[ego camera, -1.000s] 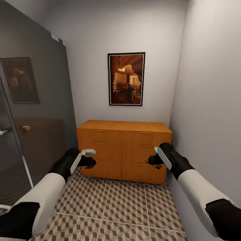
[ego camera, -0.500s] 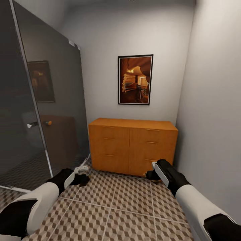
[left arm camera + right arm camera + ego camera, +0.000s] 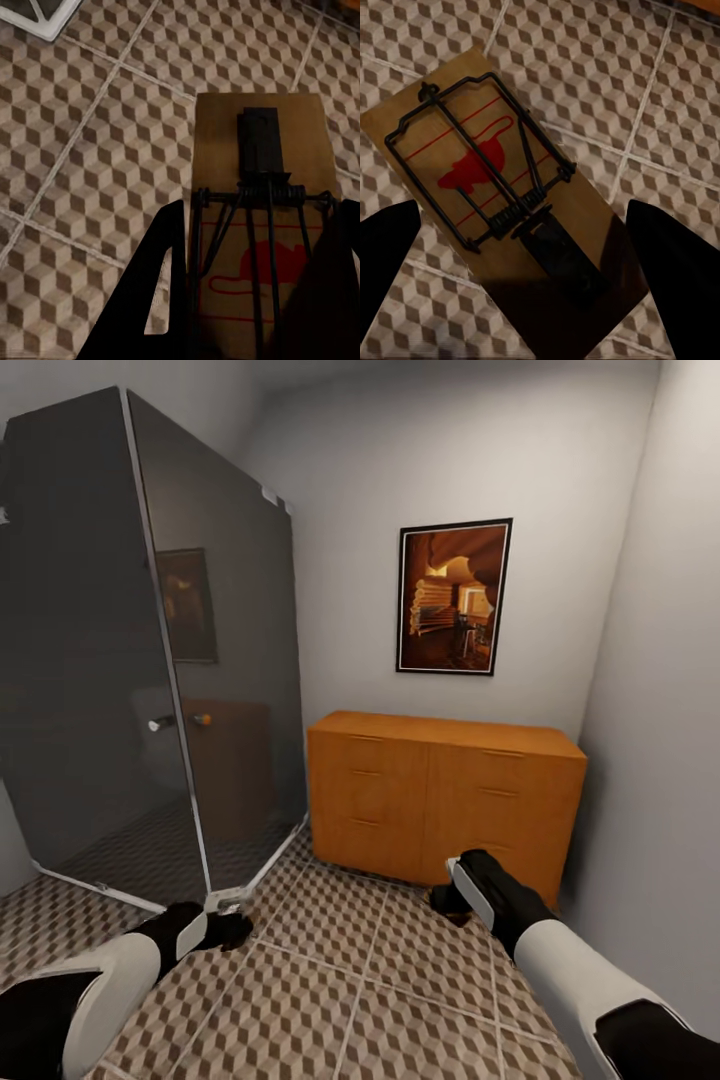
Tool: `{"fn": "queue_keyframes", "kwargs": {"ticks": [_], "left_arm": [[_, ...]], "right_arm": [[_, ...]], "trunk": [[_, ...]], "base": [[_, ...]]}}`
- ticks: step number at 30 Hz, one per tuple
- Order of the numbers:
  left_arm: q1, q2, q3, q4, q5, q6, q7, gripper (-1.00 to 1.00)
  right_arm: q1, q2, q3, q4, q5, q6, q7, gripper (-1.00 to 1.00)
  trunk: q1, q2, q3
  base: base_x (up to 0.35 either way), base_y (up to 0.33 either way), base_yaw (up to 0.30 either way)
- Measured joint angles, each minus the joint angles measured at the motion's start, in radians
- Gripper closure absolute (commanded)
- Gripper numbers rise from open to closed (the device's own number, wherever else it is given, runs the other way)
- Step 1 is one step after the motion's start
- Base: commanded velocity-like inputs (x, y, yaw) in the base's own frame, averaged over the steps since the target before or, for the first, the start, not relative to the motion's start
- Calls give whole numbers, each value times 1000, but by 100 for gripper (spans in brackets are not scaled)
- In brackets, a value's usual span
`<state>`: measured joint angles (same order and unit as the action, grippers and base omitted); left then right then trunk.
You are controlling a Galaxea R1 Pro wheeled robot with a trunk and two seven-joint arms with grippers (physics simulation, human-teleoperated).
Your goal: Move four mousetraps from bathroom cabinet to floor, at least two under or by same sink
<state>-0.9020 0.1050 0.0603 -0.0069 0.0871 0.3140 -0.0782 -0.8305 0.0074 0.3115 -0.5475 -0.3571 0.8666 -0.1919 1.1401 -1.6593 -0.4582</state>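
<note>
Looking down through the head camera, I had the orange-brown cabinet (image 3: 445, 800) against the far wall under a framed picture (image 3: 452, 597), with the dark glass shower enclosure (image 3: 150, 650) on my left and the cube-pattern bathroom floor (image 3: 330, 990) running between them. All the drawer fronts I could see sat flush.

My left gripper (image 3: 228, 926) was low, near the corner of the shower's chrome base, and my right gripper (image 3: 447, 900) hung in front of the cabinet's lower right drawers. From the head view I could not make out what either one carried.

The left wrist camera settled that side: a mousetrap (image 3: 259, 225) sat between the dark fingers (image 3: 157, 292), its board held at both long edges, the wire spring and red mouse print facing the camera, tiles below it. So that jaw was clamped on the trap.

On the right wrist camera a second mousetrap (image 3: 502, 202) lay at a slant between the fingertips (image 3: 679, 262), which stood wide on either side and right at the board's edges. I could not tell whether that jaw held it or whether it rested on the tiles.
</note>
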Motion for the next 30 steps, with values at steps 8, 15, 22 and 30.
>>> {"fn": "queue_keyframes", "kwargs": {"ticks": [8, 15, 22, 30], "left_arm": [[74, 21, -1, 1, 61, -37, 10, 100], [185, 52, -1, 1, 167, -162, 13, 100], [314, 84, 0, 2, 263, -215, 3, 100], [335, 91, 0, 3, 317, -275, 0, 100]], "right_arm": [[0, 1, -2, 103, 2, -73, 1, 100], [0, 8, -1, 209, 0, -163, 2, 100], [0, 51, -1, 297, 81, -185, 3, 100], [0, 52, -1, 300, 92, -191, 8, 100]], "trunk": [[0, 0, 0], [0, 0, 0], [0, 0, 0], [0, 0, 0]], "base": [[0, 0, 276], [0, 0, 276], [0, 0, 276], [0, 0, 100]]}}
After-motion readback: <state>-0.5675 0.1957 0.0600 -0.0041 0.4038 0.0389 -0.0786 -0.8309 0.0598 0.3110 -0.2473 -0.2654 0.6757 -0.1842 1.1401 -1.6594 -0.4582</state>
